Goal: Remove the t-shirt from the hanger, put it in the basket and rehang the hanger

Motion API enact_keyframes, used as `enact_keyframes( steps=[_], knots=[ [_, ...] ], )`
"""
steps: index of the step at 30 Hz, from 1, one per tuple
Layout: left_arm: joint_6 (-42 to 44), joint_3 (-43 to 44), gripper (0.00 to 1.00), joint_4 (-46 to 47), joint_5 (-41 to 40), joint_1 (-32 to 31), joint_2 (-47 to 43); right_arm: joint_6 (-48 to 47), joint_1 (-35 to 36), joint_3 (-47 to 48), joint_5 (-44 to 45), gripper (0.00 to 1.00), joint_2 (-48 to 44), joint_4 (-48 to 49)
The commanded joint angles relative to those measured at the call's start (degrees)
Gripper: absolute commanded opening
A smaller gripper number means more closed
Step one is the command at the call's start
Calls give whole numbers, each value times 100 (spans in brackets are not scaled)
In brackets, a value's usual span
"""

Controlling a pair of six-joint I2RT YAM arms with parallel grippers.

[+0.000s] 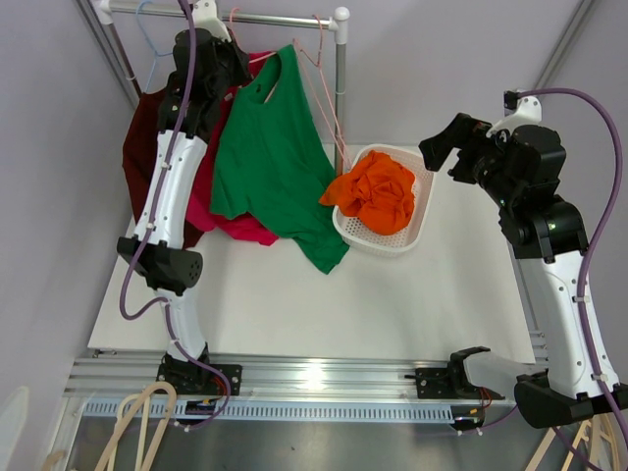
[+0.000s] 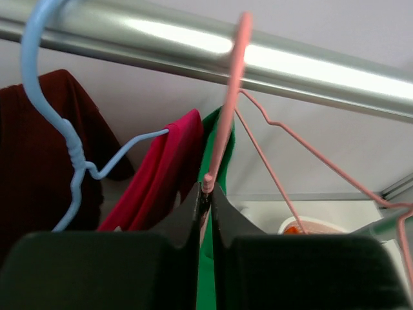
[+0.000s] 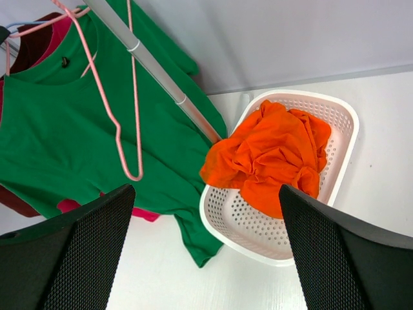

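Observation:
The green t-shirt (image 1: 270, 157) hangs from a pink wire hanger on the rack's rail (image 1: 275, 17), its hem trailing onto the table. My left gripper (image 1: 242, 72) is up at the shirt's collar. In the left wrist view it (image 2: 208, 188) is shut on the pink hanger's stem (image 2: 222, 129), whose hook goes over the rail (image 2: 310, 71), with green cloth (image 2: 206, 278) behind the jaws. My right gripper (image 1: 444, 147) is wide open and empty above the basket's right side. In the right wrist view (image 3: 206, 252) it looks down on the green shirt (image 3: 58, 129).
A pink-red shirt (image 1: 235, 226) on a blue hanger (image 2: 71, 148) and a dark maroon shirt (image 1: 142, 147) hang left of the green one. An empty pink hanger hangs at the rail's right end. A white perforated basket (image 1: 417, 231) holds an orange shirt (image 1: 378, 191).

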Motion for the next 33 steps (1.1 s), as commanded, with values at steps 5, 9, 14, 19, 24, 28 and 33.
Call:
enact_keyframes(
  steps=[5, 9, 14, 19, 24, 28, 33],
  knots=[
    [101, -6, 1, 325, 36, 20, 52, 30, 17, -145, -105, 98, -129, 247],
    [355, -276, 1, 955, 177, -85, -26, 56, 17, -153, -210, 98, -102, 282],
    [786, -375, 1, 1476, -165, -374, -219, 74, 9, -197, -246, 98, -120, 273],
    [1287, -419, 1, 1872, -579, -639, -378, 47, 17, -171, -237, 98, -146, 229],
    [1454, -673, 1, 2083, -1062, -841, -676, 30, 17, -171, -281, 98, -155, 203],
    [1489, -964, 1, 2426, -1054, -867, -1089, 30, 17, -197, -333, 98, -173, 185],
    [1604, -1104, 1, 2487, -1124, -867, -1318, 56, 17, -250, -395, 98, -225, 168]
  ],
)
